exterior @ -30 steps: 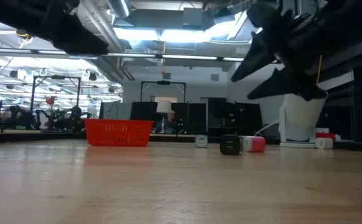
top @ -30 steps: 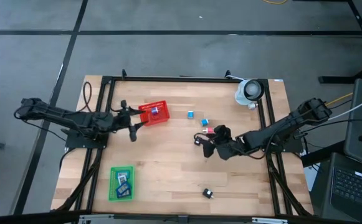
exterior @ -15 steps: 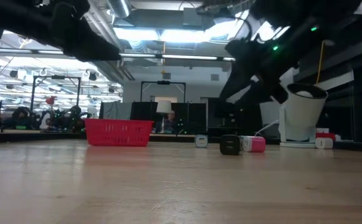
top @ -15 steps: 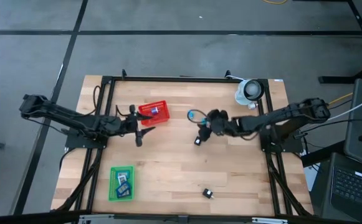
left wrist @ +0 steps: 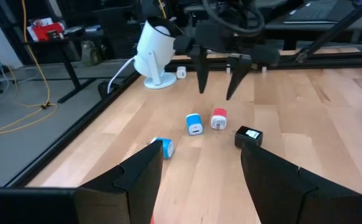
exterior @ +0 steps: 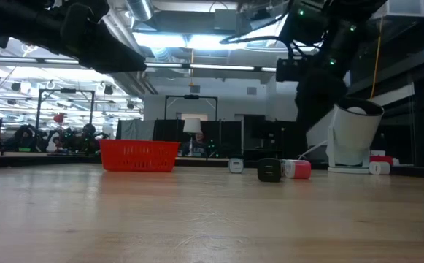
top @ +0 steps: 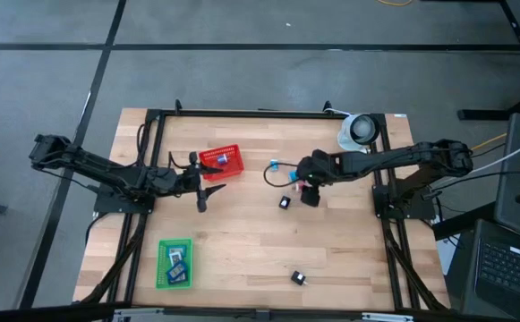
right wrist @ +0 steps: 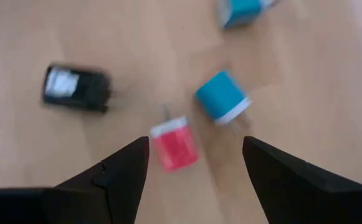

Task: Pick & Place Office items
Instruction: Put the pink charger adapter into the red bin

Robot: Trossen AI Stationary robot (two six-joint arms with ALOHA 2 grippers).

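Observation:
Small office items lie on the wooden table right of centre: a pink-red block [right wrist: 176,149], a blue-and-white block [right wrist: 223,96], a second blue one [top: 275,165] and a black block [top: 285,203]. Another black piece [top: 298,278] lies near the near edge. My right gripper [top: 306,190] hangs open just above the pink-red block [left wrist: 219,118], fingers pointing down and touching nothing. My left gripper [top: 208,192] is open and empty, in the air beside the red mesh basket [top: 221,161], which holds a blue piece.
A flat green tray [top: 174,264] with small blue pieces lies at the near left. A white camera-like device [top: 358,132] stands at the far right corner. Black frame rails [top: 380,206] run along both sides. Bare wood lies between the tray and the near black piece.
My right gripper has swung from the table's middle right toward the far edge, then turned fingers down over the pink-red and blue blocks. My left gripper has drifted a little toward the right, beside the basket. The items on the table have stayed put.

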